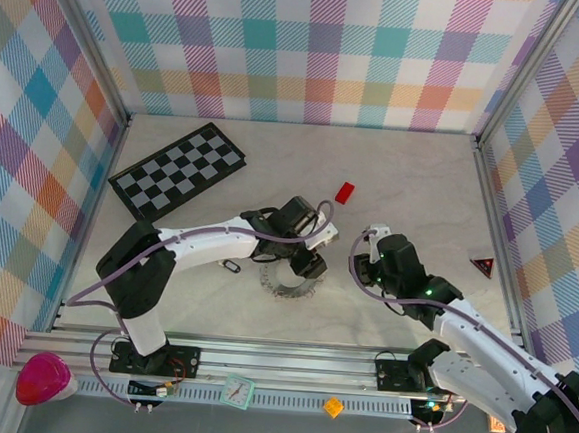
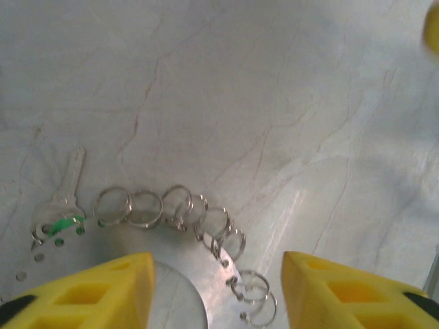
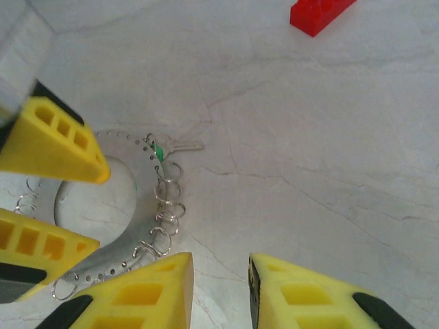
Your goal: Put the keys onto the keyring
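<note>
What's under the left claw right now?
The left claw, open, hangs over the keyring: a row of small split rings along its rim shows, with the green-headed key at one end. Its yellow fingers cover the ring's near part.

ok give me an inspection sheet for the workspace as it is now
surface: pale marbled tabletop
job's things: keyring under left tool; green-headed key lying at its rim; possible second key left of it, too small to confirm
clutter: chequerboard far left, red block, red-black triangle at right
tools: left tool open above keyring; right tool slightly open, holding nothing
cables: purple cables loop along both arms
surroundings: plaid walls, metal rail at near edge
</note>
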Robot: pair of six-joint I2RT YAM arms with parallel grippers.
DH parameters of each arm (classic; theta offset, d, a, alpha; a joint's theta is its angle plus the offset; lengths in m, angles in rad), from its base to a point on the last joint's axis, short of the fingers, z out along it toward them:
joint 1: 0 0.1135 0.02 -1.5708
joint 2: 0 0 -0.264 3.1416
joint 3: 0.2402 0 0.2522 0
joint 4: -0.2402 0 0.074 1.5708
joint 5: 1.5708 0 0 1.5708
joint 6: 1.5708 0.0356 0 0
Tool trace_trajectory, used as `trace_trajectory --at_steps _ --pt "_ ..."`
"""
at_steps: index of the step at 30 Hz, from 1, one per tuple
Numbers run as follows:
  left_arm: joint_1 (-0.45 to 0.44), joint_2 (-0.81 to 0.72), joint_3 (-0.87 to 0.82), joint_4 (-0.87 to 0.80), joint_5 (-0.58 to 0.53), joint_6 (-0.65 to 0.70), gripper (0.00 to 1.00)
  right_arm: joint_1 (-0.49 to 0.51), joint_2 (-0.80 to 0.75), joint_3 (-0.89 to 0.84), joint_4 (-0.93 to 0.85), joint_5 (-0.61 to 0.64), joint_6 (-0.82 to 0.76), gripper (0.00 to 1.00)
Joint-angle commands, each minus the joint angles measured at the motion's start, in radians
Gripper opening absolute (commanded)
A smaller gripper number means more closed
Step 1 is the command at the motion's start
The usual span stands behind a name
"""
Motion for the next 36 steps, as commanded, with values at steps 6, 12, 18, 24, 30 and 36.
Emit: trace_trajectory --at_steps 6,12,18,24,30,36 --pt "0.063 -0.217 -0.194 0.368 -0.107 -0.232 0.56 -0.009 0.108 0.071 -0.037 -0.130 0.070 0.37" --pt "0.108 -0.324 -0.350 0.560 -0.377 -0.438 0.53 0.010 0.291 0.174 -0.120 -0.337 0.106 0.38" --pt "0.139 -0.415 -0.455 0.591 -0.590 -0.573 0.51 0.160 0.401 0.257 -0.219 -0.299 0.101 0.39" --pt "0.143 -0.482 -0.545 0.633 -0.708 -0.671 0.61 0.202 0.486 0.299 -0.223 -0.265 0.180 0.37" --pt "0.146 -0.490 -0.604 0.658 -0.723 -0.748 0.63 0.215 0.614 0.406 -0.310 -0.211 0.165 0.32" --pt "0.145 -0.512 -0.640 0.650 -0.741 -0.781 0.64 0.252 0.721 0.509 -0.393 -0.161 0.130 0.32"
